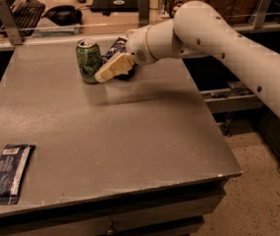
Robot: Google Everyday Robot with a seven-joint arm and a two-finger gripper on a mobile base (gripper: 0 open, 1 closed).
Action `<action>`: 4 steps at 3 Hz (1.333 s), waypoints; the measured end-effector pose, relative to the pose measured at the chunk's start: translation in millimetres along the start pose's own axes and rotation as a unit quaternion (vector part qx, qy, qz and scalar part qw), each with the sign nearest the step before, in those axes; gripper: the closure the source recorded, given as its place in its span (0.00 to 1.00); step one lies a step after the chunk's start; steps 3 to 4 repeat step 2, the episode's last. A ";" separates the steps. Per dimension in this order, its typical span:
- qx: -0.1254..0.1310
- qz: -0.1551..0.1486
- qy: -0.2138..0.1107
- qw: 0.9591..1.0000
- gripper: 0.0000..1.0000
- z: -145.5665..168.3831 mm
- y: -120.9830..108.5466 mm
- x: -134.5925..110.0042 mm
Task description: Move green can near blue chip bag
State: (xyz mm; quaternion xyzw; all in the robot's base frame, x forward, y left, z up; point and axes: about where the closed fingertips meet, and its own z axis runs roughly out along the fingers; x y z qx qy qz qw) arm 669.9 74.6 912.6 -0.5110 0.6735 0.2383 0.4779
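Standing upright, the green can [89, 61] perhaps touches the tool [104, 74] beside it; grip unclear.

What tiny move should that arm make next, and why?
Probably lift the tool straight away from the can. The can stands upright on the table, close to the bag, so the job looks done; the tool sits low at the can's side, in front of the bag, and a sideways drag might tip it.

You are finding nothing legible here: the green can [89, 60] is showing only dark swirls, and the flat blue wrapper [8, 172] is carrying pale marks you cannot make out. The gripper [108, 71] is hanging just beside the can.
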 end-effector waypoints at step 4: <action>0.017 0.002 -0.036 0.999 0.00 -76.9 -4.1 11.3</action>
